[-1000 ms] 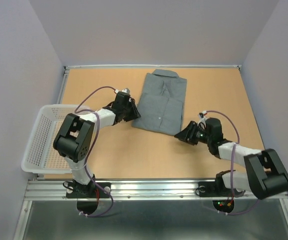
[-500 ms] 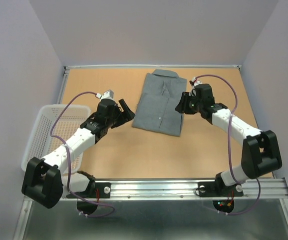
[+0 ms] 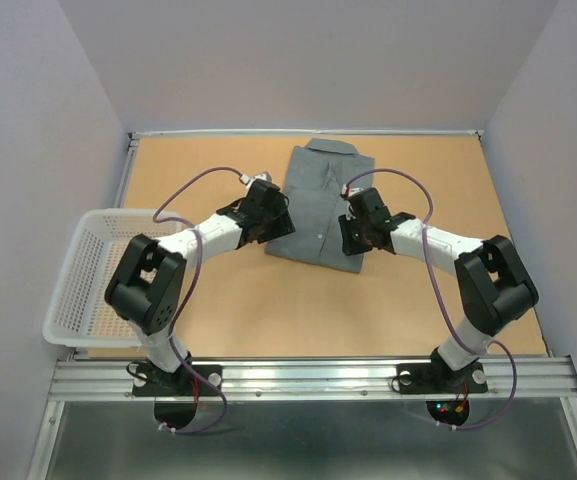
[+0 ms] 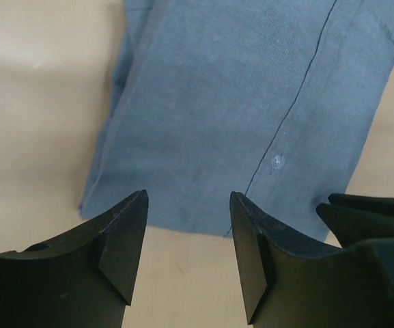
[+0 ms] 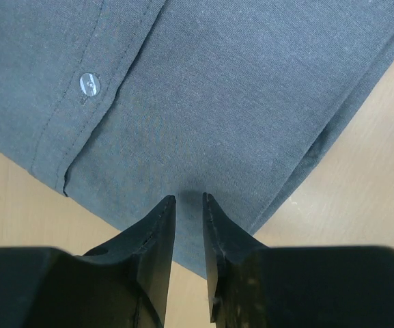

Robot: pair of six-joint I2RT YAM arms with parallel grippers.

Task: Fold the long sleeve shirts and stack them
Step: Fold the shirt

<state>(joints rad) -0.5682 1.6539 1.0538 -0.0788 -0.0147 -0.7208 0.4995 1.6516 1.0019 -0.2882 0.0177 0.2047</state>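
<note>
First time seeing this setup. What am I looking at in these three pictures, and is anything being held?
Two robot arms, each ending in a two-finger gripper. One picture looks down on the table; the other two come from wrist cameras. A folded grey shirt lies flat; a white basket sits at the left edge. The left gripper hovers open over the shirt's near edge. The right gripper is nearly closed, tips at the cloth; whether it pinches is unclear.

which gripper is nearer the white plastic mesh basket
Left: left gripper is at the grey button-up shirt's near left corner, on the basket side; right gripper is at its near right corner.
</note>
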